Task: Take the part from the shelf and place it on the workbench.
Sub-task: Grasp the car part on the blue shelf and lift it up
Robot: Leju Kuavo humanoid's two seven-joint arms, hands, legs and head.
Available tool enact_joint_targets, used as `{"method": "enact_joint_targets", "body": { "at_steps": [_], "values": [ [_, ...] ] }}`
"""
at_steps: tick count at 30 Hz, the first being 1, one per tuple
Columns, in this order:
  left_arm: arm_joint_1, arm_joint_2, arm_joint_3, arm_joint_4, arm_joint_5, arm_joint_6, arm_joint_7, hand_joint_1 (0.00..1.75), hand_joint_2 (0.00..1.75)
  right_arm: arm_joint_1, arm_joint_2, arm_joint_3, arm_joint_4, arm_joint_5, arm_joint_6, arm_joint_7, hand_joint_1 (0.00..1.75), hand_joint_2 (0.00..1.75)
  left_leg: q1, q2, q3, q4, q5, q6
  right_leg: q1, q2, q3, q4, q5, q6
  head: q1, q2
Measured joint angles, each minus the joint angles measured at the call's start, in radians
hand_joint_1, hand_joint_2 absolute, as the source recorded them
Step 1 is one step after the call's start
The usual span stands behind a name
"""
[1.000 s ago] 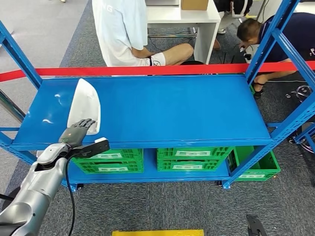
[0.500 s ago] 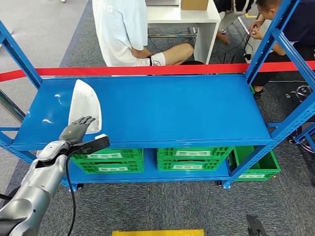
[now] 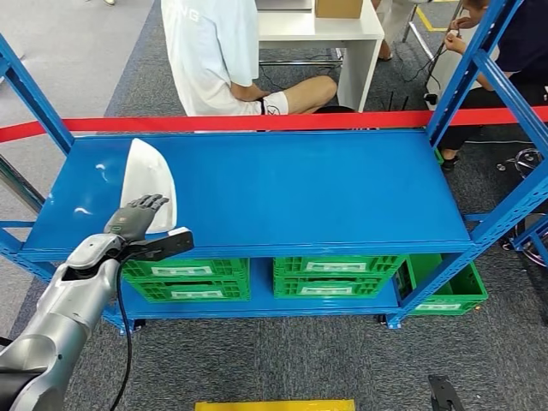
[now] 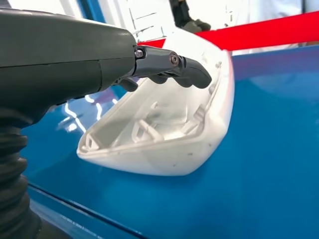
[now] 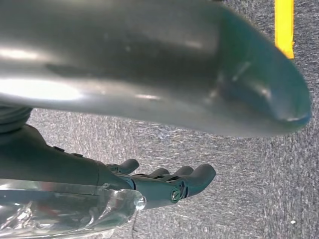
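Note:
A white hollow shell part (image 3: 148, 175) lies on the left of the blue shelf (image 3: 291, 188). My left hand (image 3: 134, 219) reaches in from the shelf's front edge, its fingers spread flat over the part's near end and holding nothing. The left wrist view has the left hand (image 4: 75, 59) with its dark fingers (image 4: 177, 62) stretched just above the open ribbed inside of the part (image 4: 169, 139); I cannot tell if they touch it. My right hand (image 5: 161, 184) hangs over grey carpet with its fingers loosely extended and nothing in them.
Red tape (image 3: 271, 122) runs along the shelf's back edge, with blue uprights (image 3: 462, 73) at the corners. Green crates (image 3: 336, 276) sit on the lower level. A person in a white shirt (image 3: 210, 51) sits behind the shelf, another person (image 3: 517, 43) at the right. A yellow strip (image 3: 275, 405) marks the floor.
My left hand has crept a little further forward over the near end of the white part. The part has not moved.

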Motion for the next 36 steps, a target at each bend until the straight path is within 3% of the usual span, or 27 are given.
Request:
{"method": "enact_joint_targets", "body": {
  "at_steps": [17, 36],
  "values": [
    [-0.048, 0.001, -0.019, 0.005, 0.005, -0.002, 0.001, 0.0, 1.75, 0.0, 0.0, -0.004, 0.0, 0.003, 0.001, 0.0, 0.0, 0.0, 0.0, 0.0, 0.0, 0.0, 0.001, -0.001, 0.0, 0.0, 0.0, 0.0, 0.001, -0.001, 0.0, 0.0],
    [-0.031, -0.006, -0.027, 0.037, 0.034, -0.011, 0.0, 0.0, 1.75, -0.001, 0.0, -0.025, 0.0, -0.03, -0.008, -0.013, 0.0, 0.0, 0.0, 0.0, 0.0, 0.0, 0.001, -0.001, 0.0, 0.0, 0.0, 0.0, 0.001, -0.001, 0.0, 0.0]
  ]
}}
